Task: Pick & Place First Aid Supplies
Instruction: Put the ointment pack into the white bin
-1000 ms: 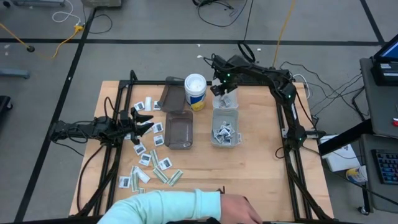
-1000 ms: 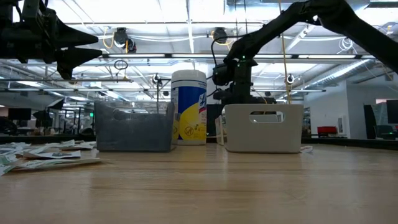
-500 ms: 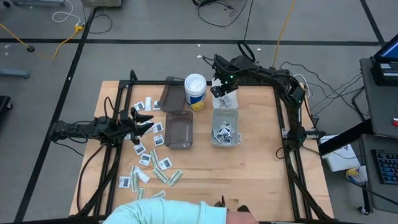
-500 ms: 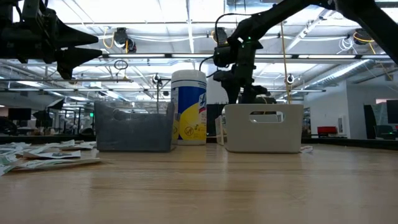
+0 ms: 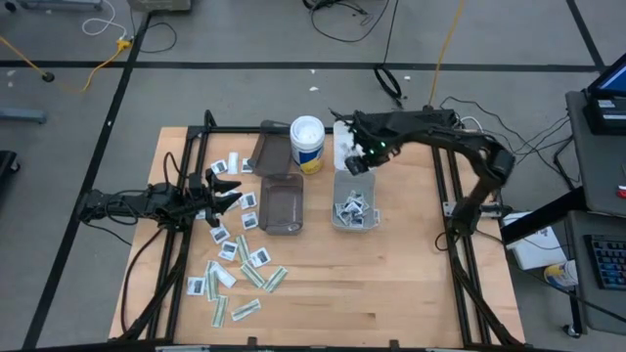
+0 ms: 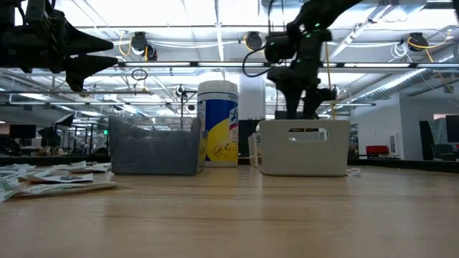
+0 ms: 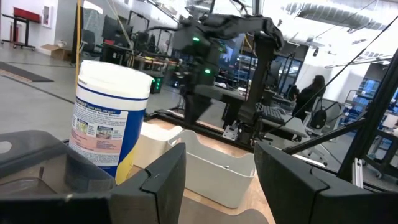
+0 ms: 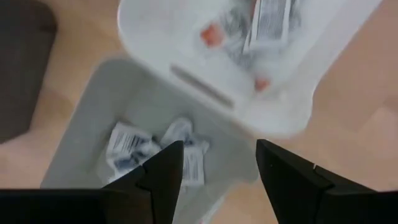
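Packets (image 5: pixel 233 256) crowd table's (image 5: pixel 391 284) left; its right lies bare.

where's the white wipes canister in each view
High view: the wipes canister stands at the table's far edge, between the smoky bin and the clear bin.
Low view: centre, behind and between the two bins.
Left wrist view: at left, label facing the camera.
Right wrist view: not in it.
Shared landmark: the clear bin beside it.

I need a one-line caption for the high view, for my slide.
Right hand, open, above the clear bin of packets; left hand, open, above scattered packets.
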You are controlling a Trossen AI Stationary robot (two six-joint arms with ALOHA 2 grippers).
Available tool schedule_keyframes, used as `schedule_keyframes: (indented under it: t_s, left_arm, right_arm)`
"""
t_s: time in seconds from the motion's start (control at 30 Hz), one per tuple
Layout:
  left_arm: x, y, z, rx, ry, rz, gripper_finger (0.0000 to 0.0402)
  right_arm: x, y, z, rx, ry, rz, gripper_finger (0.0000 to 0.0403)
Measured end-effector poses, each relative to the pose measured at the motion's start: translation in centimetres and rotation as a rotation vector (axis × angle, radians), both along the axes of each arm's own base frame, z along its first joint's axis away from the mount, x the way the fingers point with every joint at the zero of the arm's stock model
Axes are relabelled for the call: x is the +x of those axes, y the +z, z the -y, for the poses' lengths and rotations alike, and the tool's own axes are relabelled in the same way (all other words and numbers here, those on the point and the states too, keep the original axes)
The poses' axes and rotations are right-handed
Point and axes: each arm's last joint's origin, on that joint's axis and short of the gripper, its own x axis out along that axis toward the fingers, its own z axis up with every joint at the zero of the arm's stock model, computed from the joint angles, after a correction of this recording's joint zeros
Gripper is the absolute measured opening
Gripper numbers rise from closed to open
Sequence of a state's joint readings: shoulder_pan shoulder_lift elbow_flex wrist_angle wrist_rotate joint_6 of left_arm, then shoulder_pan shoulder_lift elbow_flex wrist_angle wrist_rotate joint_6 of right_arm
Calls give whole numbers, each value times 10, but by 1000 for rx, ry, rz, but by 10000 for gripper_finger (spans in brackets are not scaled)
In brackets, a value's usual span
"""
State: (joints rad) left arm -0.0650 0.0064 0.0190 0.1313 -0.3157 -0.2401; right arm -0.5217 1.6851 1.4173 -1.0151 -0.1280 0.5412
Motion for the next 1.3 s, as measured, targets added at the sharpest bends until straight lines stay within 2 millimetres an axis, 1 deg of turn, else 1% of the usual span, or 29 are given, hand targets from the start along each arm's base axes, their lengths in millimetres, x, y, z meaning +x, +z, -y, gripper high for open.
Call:
schedule_keyframes:
  t_s: [0.13,0.3,0.47,0.6,0.73,0.93,1.03,1.3]
  left_arm:
    - [0,0,0,0,0,0,196]
    - [0,0,0,0,0,0,196]
    - [0,0,0,0,0,0,196]
    - [0,0,0,0,0,-1,196]
    - [0,0,0,0,0,0,196]
    - [0,0,0,0,0,0,196]
    - [0,0,0,0,0,0,196]
    - [0,0,0,0,0,0,196]
  right_arm:
    - [-21,-2,-27,19,-29,-2,196]
    - [-47,-6,-55,41,-70,-2,196]
    - [-69,-12,-78,61,-127,16,196]
    - [-79,-17,-92,80,-157,29,196]
    - [-82,-24,-103,98,-185,20,196]
    - [-81,-45,-114,124,-228,42,196]
    - [-80,-54,-116,130,-248,68,196]
    - [-80,-70,-116,139,-303,124,196]
